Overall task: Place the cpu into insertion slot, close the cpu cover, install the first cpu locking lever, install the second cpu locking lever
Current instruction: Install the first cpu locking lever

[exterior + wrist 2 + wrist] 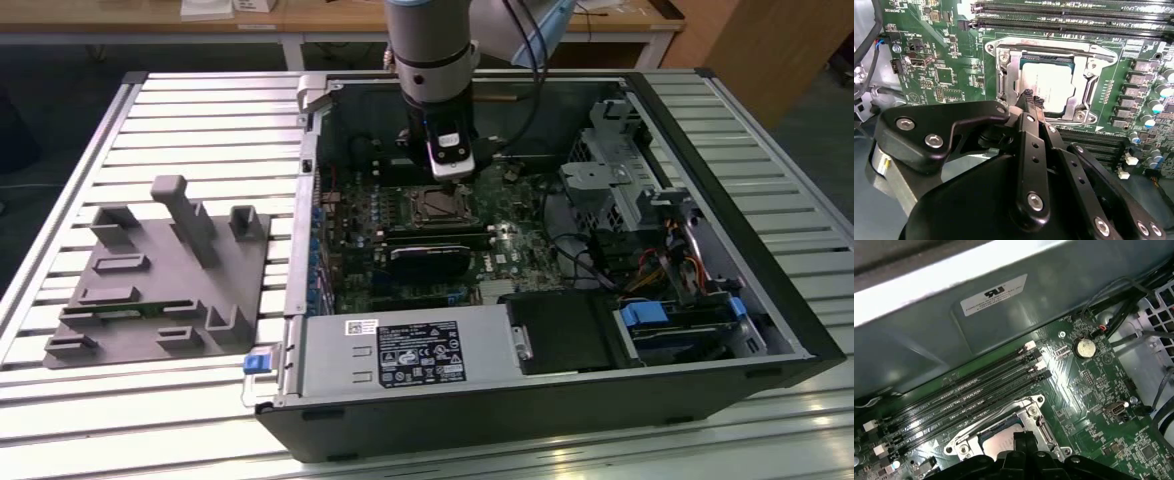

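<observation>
- We see the chip (1048, 86) lying flat in its socket on the green board (949, 75), silver top up, so it appears already seated.
- The cover (1004, 75) is down around it; its window frames the chip's top, as it must to press the edges.
- Our gripper (1033, 100) hangs just over the cover's near edge, jaws drawn together to a narrow tip and holding nothing, a shape that suits pushing thin metal rather than grasping.
- In the exterior view the arm (434, 60) reaches straight down into the open case (747, 300), above the socket (439, 205).
- The grey holder (160, 275) sits well apart on the table (80, 150).
</observation>
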You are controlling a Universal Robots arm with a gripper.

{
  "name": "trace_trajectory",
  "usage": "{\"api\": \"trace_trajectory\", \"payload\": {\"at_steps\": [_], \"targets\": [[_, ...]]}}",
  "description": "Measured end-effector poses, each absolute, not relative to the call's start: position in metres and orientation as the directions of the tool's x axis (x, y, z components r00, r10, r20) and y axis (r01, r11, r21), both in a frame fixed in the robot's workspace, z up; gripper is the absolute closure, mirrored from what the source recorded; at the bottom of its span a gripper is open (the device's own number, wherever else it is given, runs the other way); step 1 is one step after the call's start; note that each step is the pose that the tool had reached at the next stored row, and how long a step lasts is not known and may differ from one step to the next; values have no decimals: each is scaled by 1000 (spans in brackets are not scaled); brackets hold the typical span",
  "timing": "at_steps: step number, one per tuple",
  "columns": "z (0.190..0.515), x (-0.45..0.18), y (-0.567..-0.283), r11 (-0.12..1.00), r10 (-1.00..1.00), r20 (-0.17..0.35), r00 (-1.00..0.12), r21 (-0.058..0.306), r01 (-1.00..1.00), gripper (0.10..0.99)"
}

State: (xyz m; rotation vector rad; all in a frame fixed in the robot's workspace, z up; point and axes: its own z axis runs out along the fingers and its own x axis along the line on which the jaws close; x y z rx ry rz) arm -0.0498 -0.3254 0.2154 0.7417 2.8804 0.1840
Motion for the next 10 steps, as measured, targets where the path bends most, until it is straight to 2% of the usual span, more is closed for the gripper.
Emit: {"api": "trace_trajectory", "payload": {"at_steps": [10], "targets": [[215,-50,-326,925,366,-126,-922,156,346,980]]}}
